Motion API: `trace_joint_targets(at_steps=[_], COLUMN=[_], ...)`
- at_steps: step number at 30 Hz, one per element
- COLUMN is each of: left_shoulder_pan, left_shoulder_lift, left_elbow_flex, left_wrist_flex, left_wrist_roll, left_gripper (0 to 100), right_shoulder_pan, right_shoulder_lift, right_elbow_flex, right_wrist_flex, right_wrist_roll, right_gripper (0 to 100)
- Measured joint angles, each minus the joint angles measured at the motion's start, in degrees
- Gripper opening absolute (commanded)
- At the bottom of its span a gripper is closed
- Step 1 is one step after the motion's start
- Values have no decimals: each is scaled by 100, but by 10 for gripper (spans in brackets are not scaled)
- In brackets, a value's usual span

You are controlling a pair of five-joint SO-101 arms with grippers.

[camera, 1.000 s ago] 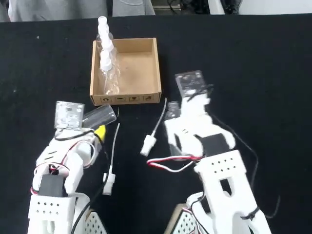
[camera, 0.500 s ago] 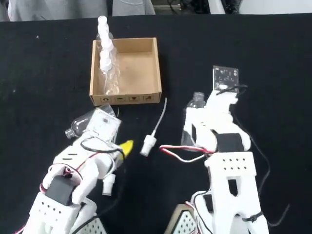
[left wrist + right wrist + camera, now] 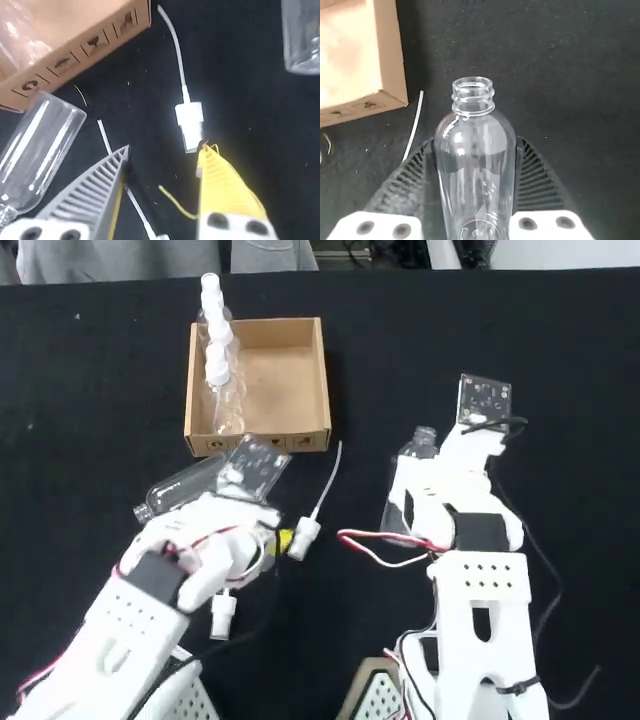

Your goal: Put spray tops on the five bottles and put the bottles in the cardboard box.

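1. Presently the left gripper [image 3: 164,150] stands released, its grey and yellow fingers spread wide with nothing between them, low over the black table [image 3: 560,360] just in front of the cardboard box [image 3: 258,443].
2. A loose spray top [image 3: 189,117] lies on the table at the tip of the yellow finger [image 3: 220,190]; whether the two touch cannot be told. Its thin tube runs from the head toward the near corner of the box.
3. A second spray top [image 3: 222,615] lies closer to the arm bases, beside the left arm. In the left wrist view its tube passes between the spread fingers.
4. An uncapped bottle [image 3: 180,490] lies on its side next to the left gripper, its base toward the box's front wall and its neck pointing away from the box.
5. The right gripper [image 3: 475,145] is clenched on a clear bottle [image 3: 473,95], one ribbed finger on each side of the body. The open, threaded neck points away from the wrist. In the high view this bottle [image 3: 415,452] is held off to the side of the box, apart from it.
6. Inside the box, capped bottles [image 3: 222,380] lie in a row along one side wall, the one on the left arm's side. The farthest one's spray head [image 3: 210,288] pokes out over the far rim.
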Motion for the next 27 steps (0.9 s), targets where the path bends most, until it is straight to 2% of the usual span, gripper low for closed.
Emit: trace_joint_targets(at_steps=[8,14,27], left_shoulder_pan=[141,501,580], left_shoulder_lift=[1714,2787,4932], left_elbow_flex=[-457,-853,-1916], left_wrist_flex=[-677,-1011,-1222], left_wrist_roll=[281,369,818], left_gripper=[202,202,202], right_shoulder_pan=[237,255,255], right_shoulder_lift=[0,0,0], right_elbow_flex=[0,0,0], right_wrist_flex=[-176,-176,-176], right_wrist_roll=[-88,-88,-88], right_gripper=[57,57,57])
